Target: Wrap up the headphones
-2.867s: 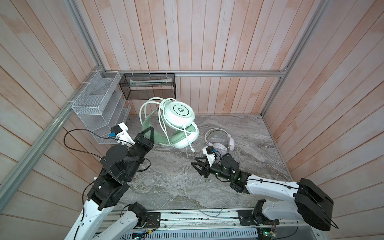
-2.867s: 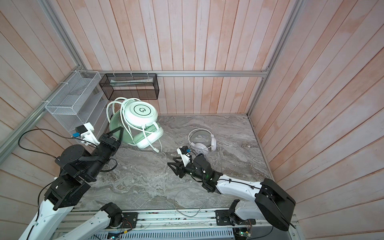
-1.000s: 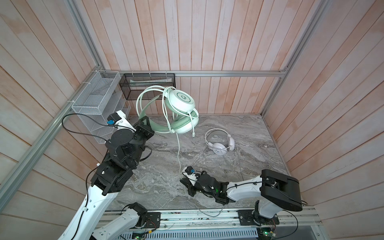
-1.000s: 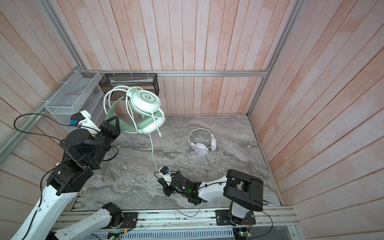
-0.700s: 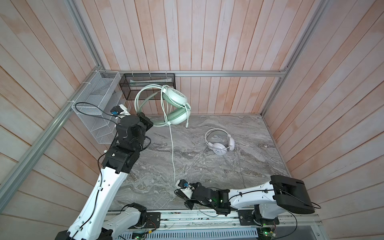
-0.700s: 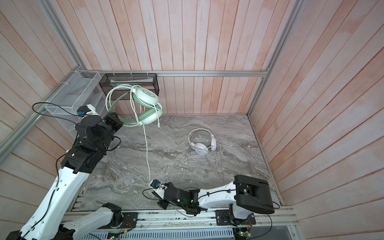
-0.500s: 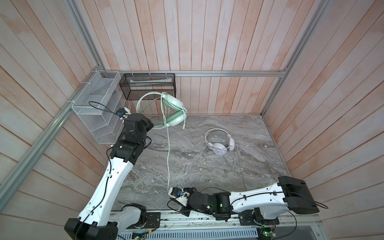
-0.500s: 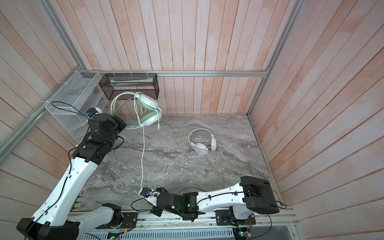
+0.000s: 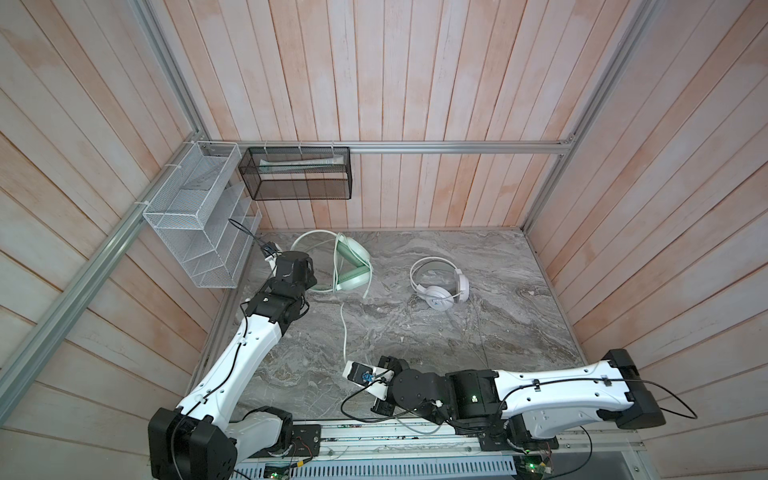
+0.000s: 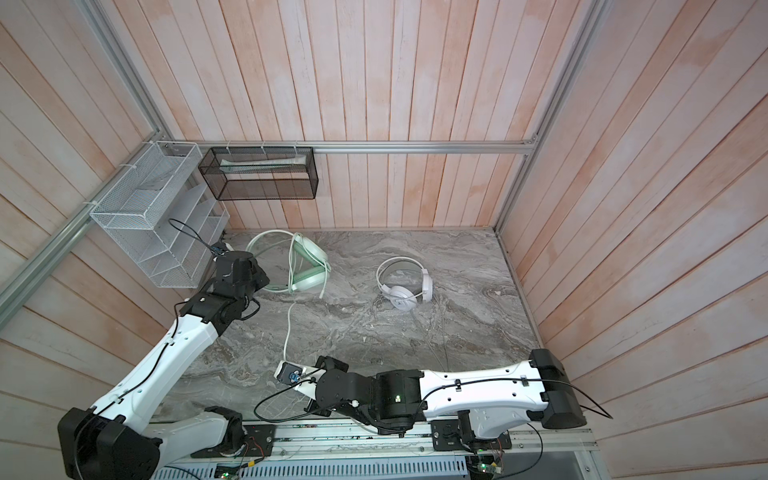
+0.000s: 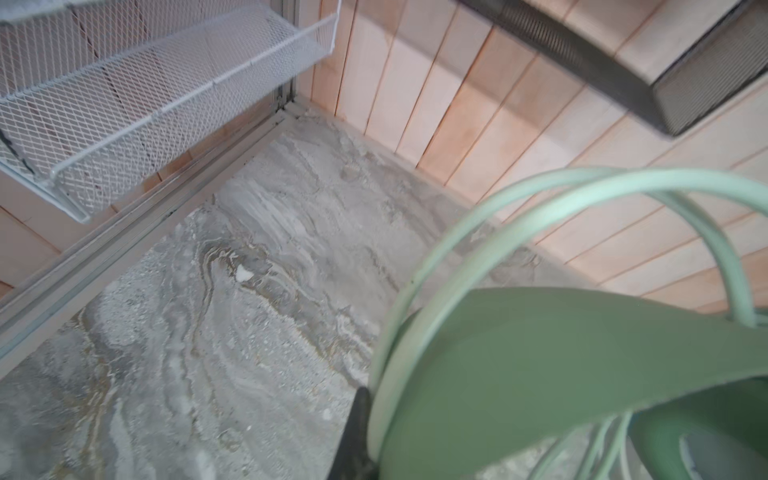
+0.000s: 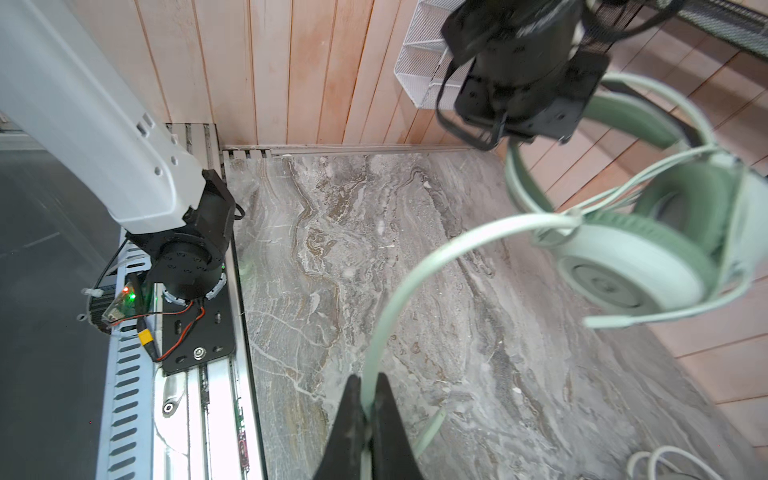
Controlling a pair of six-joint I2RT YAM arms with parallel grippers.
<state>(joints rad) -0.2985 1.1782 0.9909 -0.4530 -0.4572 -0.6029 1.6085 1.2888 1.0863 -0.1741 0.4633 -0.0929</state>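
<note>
The right gripper point(image 12: 367, 380), jaws shut, pinches the cord point(image 12: 375, 340) of the mint-green headphones point(image 12: 631, 274).

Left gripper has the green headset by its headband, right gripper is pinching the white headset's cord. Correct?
One thing is wrong: the right gripper is pinching the green headset's cord, not the white one's. The right wrist view shows that mint cord running from its closed jaws to the green cups. The white headset lies alone on the table. The left gripper does hold the green headband.
</note>
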